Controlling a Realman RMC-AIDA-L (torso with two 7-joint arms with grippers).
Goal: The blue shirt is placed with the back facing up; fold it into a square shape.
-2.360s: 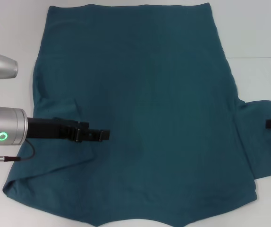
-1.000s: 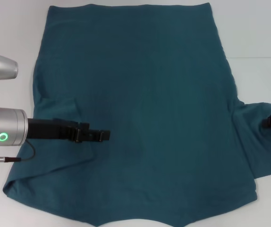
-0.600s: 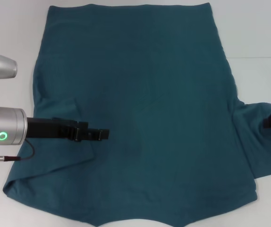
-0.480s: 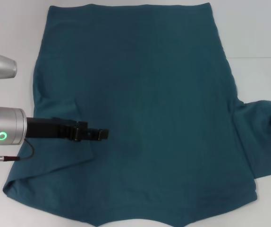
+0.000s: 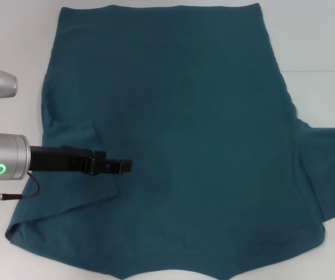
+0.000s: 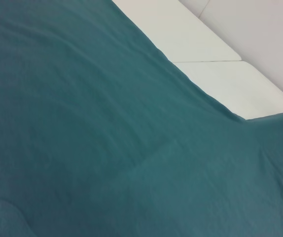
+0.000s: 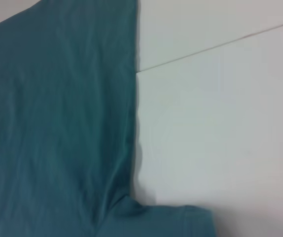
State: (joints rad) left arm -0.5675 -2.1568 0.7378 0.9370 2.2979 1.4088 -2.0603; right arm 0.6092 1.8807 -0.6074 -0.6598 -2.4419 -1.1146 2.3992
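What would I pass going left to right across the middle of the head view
White table → left arm's silver cuff with the green light → left gripper, lying over the folded-in left sleeve → blue shirt body → right sleeve, spread out to the picture's right edge.

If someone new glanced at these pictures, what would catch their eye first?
The blue shirt fills almost the whole white table, spread flat with its plain side up. The left gripper reaches in over the shirt's left side, a green ring glowing on its arm. One sleeve sticks out at the right edge.
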